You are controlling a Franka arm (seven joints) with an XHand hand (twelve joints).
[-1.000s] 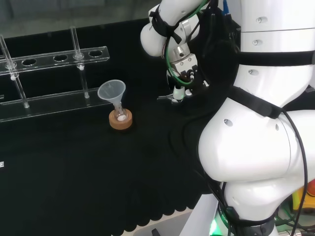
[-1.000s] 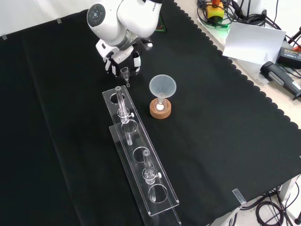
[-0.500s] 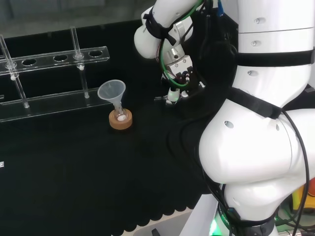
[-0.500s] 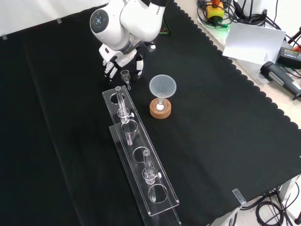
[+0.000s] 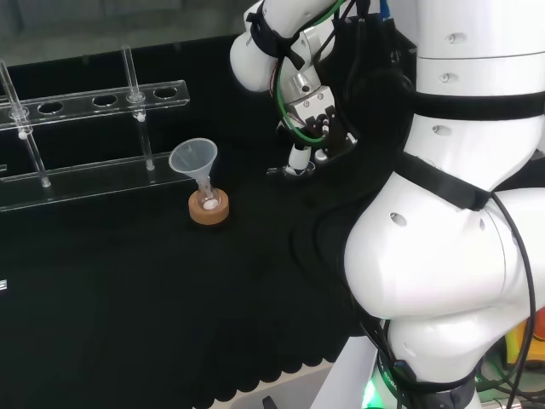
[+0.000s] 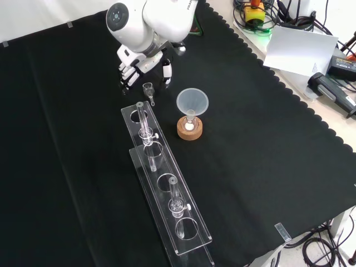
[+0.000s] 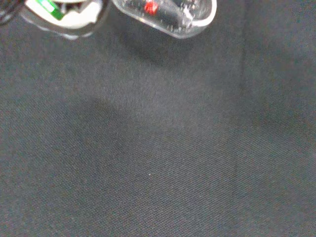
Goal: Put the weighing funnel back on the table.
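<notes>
The weighing funnel (image 6: pixel 148 90) lies on the black-clothed counter (image 6: pixel 267 167). In the front view it sits just past the far end of the clear tube rack (image 6: pixel 167 194), left of the big funnel (image 6: pixel 192 102) on its cork ring (image 6: pixel 189 131). The hand (image 6: pixel 146 60) hovers over it, fingers (image 6: pixel 126 77) spread wide and holding nothing. That little clear scoop looks light, rigid, slick and breakable. I'd take it across the wider cup, not the thin stem.
</notes>
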